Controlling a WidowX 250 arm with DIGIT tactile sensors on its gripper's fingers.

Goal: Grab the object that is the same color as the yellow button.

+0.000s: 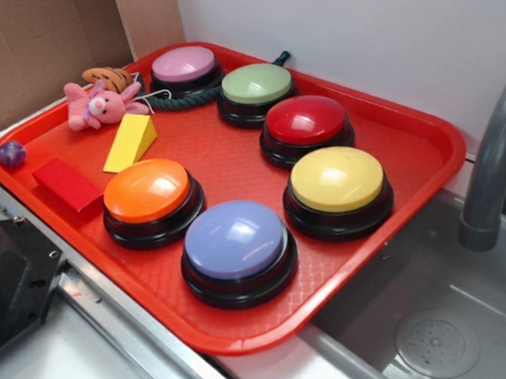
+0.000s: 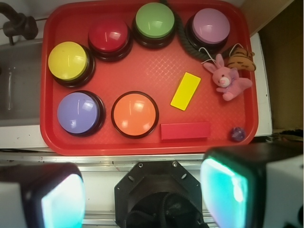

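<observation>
The yellow wedge [image 2: 185,91] is seen on the red tray [image 2: 152,142], while the fingers [image 2: 142,190] are held wide open and empty

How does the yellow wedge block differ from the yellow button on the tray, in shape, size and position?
The yellow wedge block has flat faces and sharp edges; the yellow button is a round glossy dome. The block is much smaller than the button. The block is yellow all over, while the button sits on a black base. The block lies beside the pink plush toy; the button stands at the sink side of the red tray. Both share one yellow colour.
</observation>
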